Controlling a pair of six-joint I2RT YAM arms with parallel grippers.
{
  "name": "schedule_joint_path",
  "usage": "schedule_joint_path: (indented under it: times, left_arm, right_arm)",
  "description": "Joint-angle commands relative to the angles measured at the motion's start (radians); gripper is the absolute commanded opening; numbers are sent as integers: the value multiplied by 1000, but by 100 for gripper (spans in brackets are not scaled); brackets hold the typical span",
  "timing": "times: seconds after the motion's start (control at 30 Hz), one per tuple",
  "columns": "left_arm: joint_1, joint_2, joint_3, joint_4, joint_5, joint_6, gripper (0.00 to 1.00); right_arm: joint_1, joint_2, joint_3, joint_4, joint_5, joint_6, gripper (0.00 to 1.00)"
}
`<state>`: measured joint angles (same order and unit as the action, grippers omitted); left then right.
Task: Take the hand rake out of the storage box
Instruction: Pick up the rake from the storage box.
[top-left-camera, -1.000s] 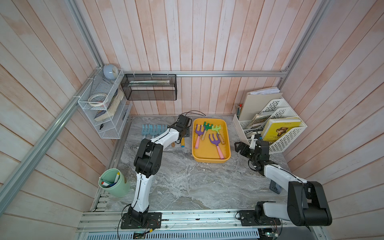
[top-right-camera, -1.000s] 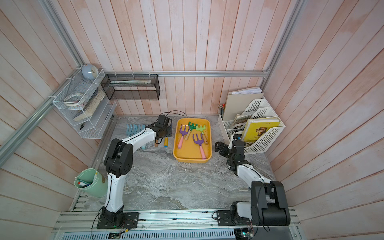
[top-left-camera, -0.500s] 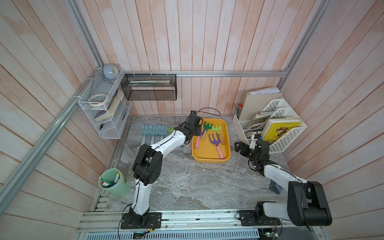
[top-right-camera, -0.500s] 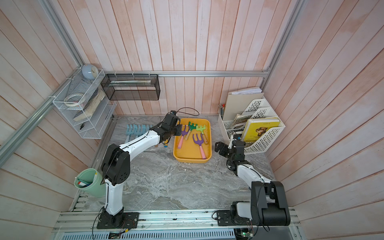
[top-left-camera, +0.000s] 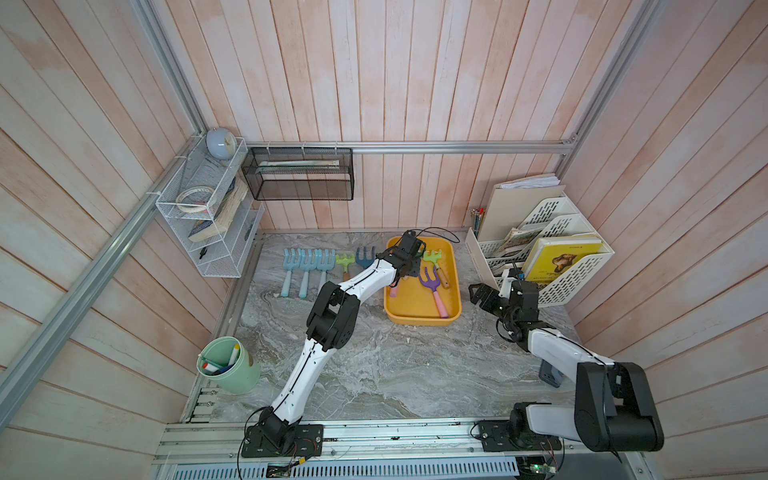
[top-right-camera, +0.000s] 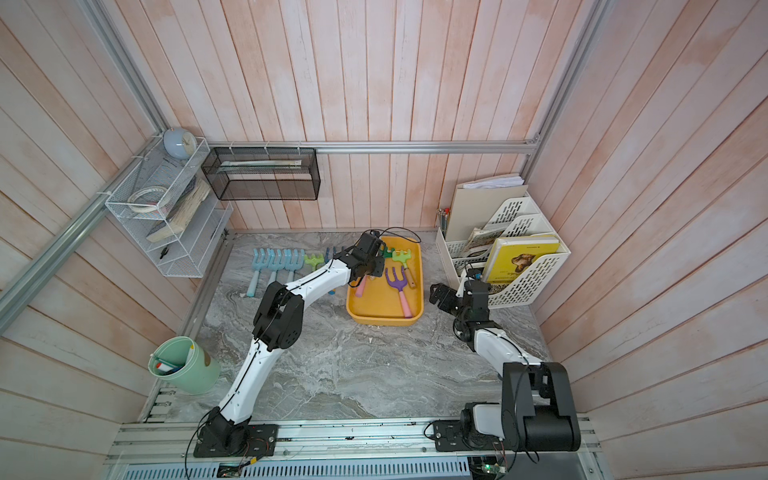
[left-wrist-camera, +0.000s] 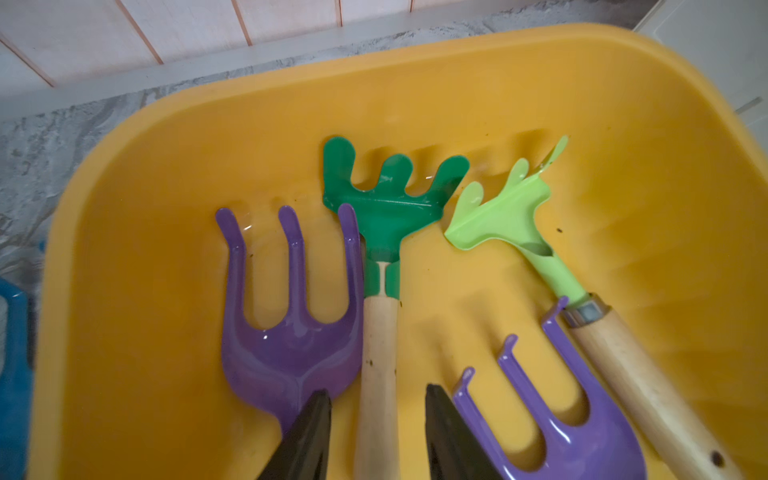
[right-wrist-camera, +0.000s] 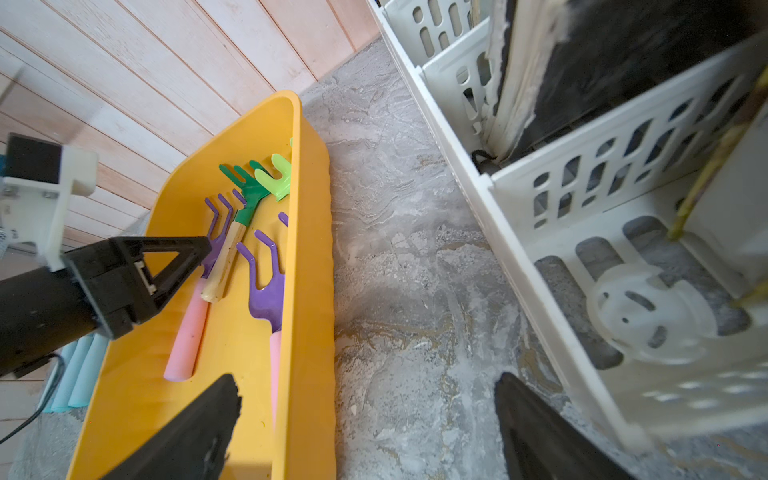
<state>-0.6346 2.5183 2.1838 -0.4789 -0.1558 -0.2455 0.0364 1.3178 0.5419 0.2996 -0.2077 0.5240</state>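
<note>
Nearest me on the grey marbled counter (top-left-camera: 374, 374), my right tool (right-wrist-camera: 368, 380) hangs idle between the shallow yellow plastic storage box (top-left-camera: 419, 319) and the white perforated file rack (top-left-camera: 557, 282), jaws spread wide, nothing in them. Farther in, my left tool (left-wrist-camera: 376, 390) hovers over the box, its black fingers (left-wrist-camera: 309, 432) parted and gripping nothing, straddling the pale wooden handle of the dark green metal hand rake (left-wrist-camera: 386, 208), which lies flat on the box floor, tines toward the far wall. A gap shows on each side of the handle, so I judge the step in hand to be the grasp itself: sink straight down until the fingertips near the floor, keep the handle centred, and only then close. Crowding is the risk. A purple plastic three-tined fork (left-wrist-camera: 291, 345) lies against the handle on one side, a second purple fork (left-wrist-camera: 573, 436) lies near it on the other, and at the far end a light green rake (left-wrist-camera: 498, 216) sits just beside the dark green head, perhaps touching. I would lift slowly and straight up so that none of them is dragged over the rim. Farther off, outside the box, a row of blue and green rakes (top-left-camera: 307, 266) lies on the counter, a likely spot to set this one down.
</note>
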Motion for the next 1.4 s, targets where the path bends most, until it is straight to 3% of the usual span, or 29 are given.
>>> schedule_joint_path:
  times: [0.0, 0.23, 0.4, 0.93, 1.37]
  left_arm:
    - [4, 50, 89, -36, 13, 32, 42]
    - [19, 160, 221, -58, 24, 35, 40]
    - [25, 184, 228, -62, 29, 30, 37]
    - [23, 177, 196, -114, 87, 42, 22]
    - [-7, 24, 27, -97, 86, 43, 8]
  right_arm:
    - [-4, -2, -10, 17, -4, 8, 98]
    - [-4, 1, -11, 19, -4, 7, 98]
    - [-4, 4, -9, 17, -2, 7, 98]
    - [-4, 12, -7, 22, -6, 8, 98]
    - [-4, 4, -14, 29, -10, 11, 98]
